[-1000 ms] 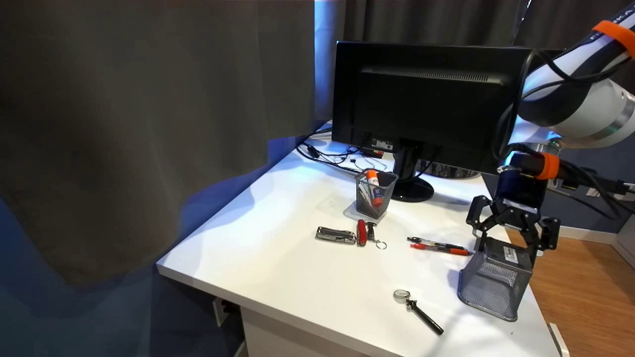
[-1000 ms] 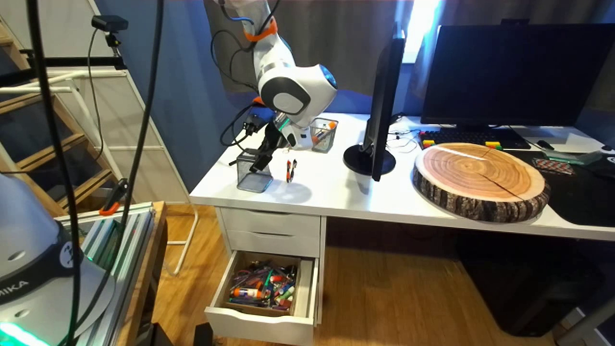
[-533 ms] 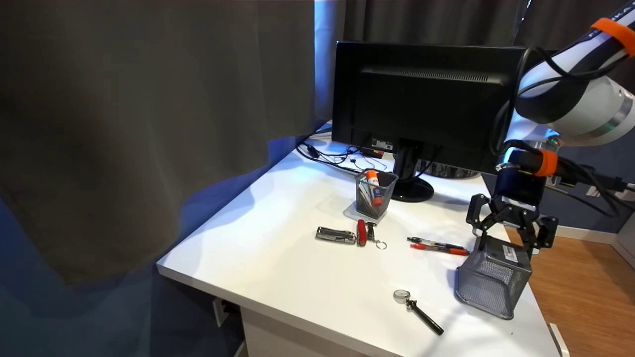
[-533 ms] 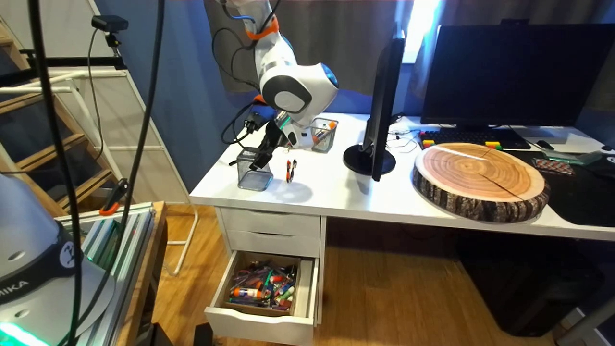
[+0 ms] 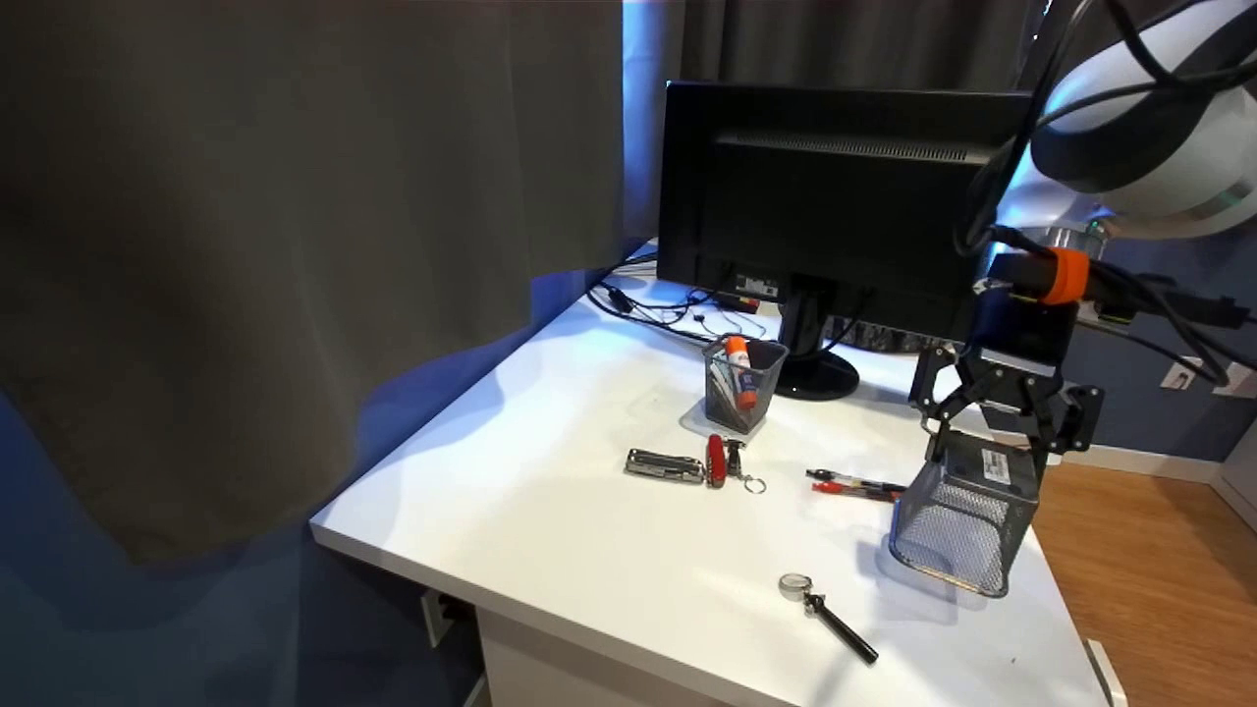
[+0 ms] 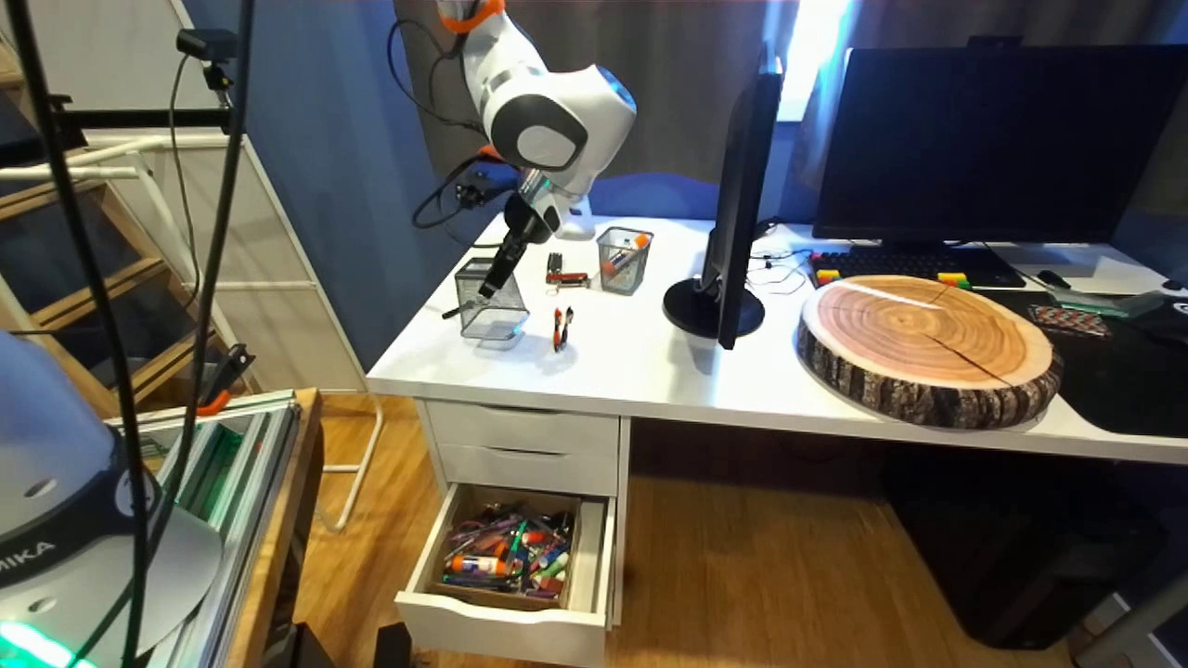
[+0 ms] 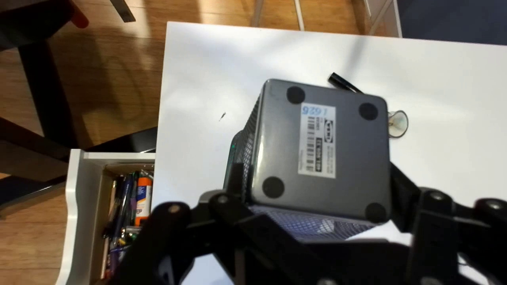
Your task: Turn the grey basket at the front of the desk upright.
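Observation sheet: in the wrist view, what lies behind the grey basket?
A round-headed tool lies partly behind the grey basket, on the white desk: the end of its black handle and its head show. The stretch between, and the desk surface directly behind the basket, are covered.

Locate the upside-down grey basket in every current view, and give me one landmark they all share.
In an exterior view: the grey basket is at lower right, gripped between the jaws.
In an exterior view: the grey basket is left of centre, near mid-height.
Wrist view: the grey basket is right of centre, its bottom facing the camera.
Shared landmark: the white desk, beneath the basket in all three.
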